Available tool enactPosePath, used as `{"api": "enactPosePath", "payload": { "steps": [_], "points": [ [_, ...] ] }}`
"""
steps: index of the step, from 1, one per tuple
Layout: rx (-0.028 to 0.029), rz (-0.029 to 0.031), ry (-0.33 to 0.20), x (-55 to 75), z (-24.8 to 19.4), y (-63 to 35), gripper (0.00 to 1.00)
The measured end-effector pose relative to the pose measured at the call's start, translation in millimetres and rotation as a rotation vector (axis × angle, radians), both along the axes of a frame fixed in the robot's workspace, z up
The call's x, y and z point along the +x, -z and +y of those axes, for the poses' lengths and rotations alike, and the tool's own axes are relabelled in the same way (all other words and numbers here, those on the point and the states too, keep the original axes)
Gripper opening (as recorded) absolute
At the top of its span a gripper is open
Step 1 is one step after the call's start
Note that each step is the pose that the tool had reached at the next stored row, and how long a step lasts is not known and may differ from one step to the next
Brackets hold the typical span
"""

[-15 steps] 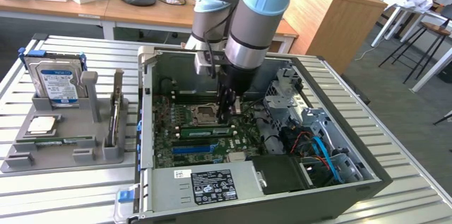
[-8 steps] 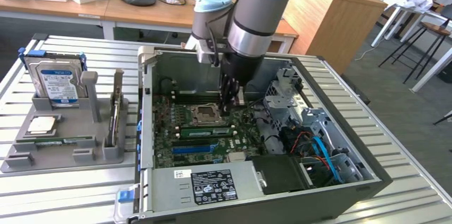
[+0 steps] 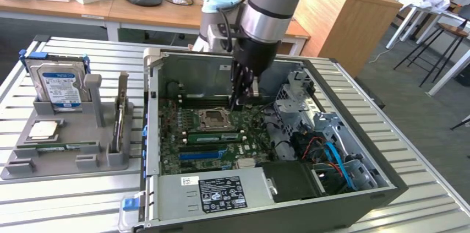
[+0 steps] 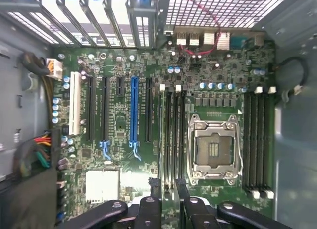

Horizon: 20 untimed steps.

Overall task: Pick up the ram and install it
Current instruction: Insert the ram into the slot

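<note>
The ram (image 3: 63,147) is a thin green stick lying flat in a slot of the grey holder tray (image 3: 44,168), at the exterior view's left, outside the computer. My gripper (image 3: 239,103) hangs inside the open computer case (image 3: 382,183), above the motherboard (image 3: 176,150) and close to the CPU socket (image 3: 213,117). In the wrist view my gripper (image 4: 168,185) stands over the memory slots (image 4: 176,140) beside the CPU socket (image 4: 214,148). Its black fingers (image 4: 154,199) stand a narrow gap apart, and I see nothing held between them.
The tray also holds an upright silver hard drive (image 3: 60,87), an upright expansion card (image 3: 119,117) and a square chip (image 3: 44,129). Inside the case are a drive cage with cables (image 3: 323,139), a power supply (image 3: 220,191), a blue card slot (image 4: 133,110) and more memory slots (image 4: 258,140).
</note>
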<state>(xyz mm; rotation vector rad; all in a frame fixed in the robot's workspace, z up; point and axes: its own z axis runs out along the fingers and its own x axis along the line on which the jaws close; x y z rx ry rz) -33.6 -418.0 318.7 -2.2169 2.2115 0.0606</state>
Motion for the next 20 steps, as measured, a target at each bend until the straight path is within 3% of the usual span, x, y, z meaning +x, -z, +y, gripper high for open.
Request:
{"api": "enactPosePath", "payload": {
  "steps": [14,20],
  "points": [
    [0.0001,-0.0008,0.0,0.0,0.0,-39.9,0.25],
    [0.0001,-0.001,0.0,0.0,0.0,-45.3,0.25]
  ]
}}
